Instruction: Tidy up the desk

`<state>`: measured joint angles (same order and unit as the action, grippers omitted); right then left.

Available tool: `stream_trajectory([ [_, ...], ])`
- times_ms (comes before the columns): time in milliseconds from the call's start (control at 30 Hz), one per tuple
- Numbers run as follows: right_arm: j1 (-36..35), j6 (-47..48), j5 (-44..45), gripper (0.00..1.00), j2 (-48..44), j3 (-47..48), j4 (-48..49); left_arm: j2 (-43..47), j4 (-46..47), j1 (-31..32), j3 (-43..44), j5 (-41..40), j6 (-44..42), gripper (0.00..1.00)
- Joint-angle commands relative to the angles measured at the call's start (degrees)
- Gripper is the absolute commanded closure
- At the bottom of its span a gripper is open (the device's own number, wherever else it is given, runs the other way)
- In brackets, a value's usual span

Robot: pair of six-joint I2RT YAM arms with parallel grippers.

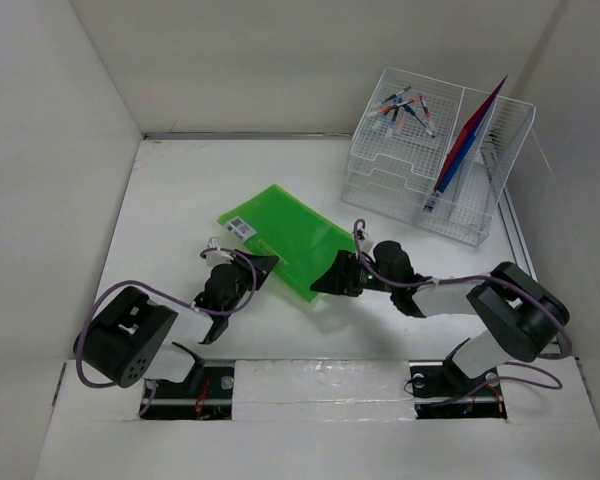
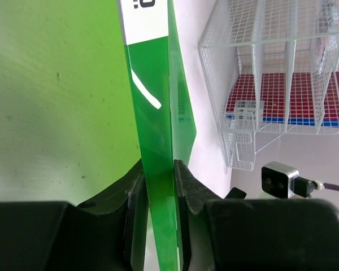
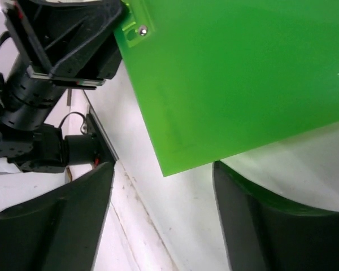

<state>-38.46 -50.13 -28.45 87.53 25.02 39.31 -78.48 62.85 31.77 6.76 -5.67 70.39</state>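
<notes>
A bright green folder (image 1: 290, 240) with a white label lies tilted over the middle of the white desk (image 1: 175, 200). My left gripper (image 1: 261, 268) is shut on the folder's near left edge. In the left wrist view the thin green sheet (image 2: 152, 141) runs straight between the closed fingers of the gripper (image 2: 158, 172). My right gripper (image 1: 330, 281) is open at the folder's near corner. In the right wrist view that corner (image 3: 226, 84) hangs between the spread fingers of the gripper (image 3: 164, 189), with one finger partly under the sheet.
A wire-mesh organizer rack (image 1: 435, 160) stands at the back right with several pens (image 1: 405, 108) on top and a red and blue folder (image 1: 467, 140) upright in a slot. It also shows in the left wrist view (image 2: 271, 84). Upright white panels wall both sides.
</notes>
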Motion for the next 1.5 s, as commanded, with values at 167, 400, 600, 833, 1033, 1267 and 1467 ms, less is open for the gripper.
stream_trajectory([
  [167,-1.3,0.5,4.4,0.03,-4.6,-0.3,1.0,7.3,-0.4,-0.9,-0.5,1.3,1.6,1.0],
  [400,-2.3,-2.7,5.4,0.0,-2.9,-1.5,4.3,16.7,-5.8,-1.4,0.0,1.8,1.9,1.0],
  [600,-2.9,-6.0,5.9,0.0,2.6,-1.2,16.6,21.0,-8.8,-1.4,-0.7,3.6,1.9,1.0],
  [833,-5.2,-14.0,4.3,0.0,14.4,1.7,34.4,23.9,-8.8,-1.4,-1.8,4.3,3.2,1.0],
  [1033,-6.9,-11.3,10.6,0.02,11.3,2.8,33.7,24.1,-10.2,-1.4,-2.3,5.1,2.7,1.0],
  [1267,-8.9,1.1,23.3,0.53,-1.0,10.4,10.4,22.5,-10.6,0.2,-2.8,4.1,1.2,1.0],
  [1467,-8.9,2.4,24.4,0.54,-0.7,15.7,7.3,22.3,-10.3,0.2,-3.2,5.1,-0.3,1.0],
])
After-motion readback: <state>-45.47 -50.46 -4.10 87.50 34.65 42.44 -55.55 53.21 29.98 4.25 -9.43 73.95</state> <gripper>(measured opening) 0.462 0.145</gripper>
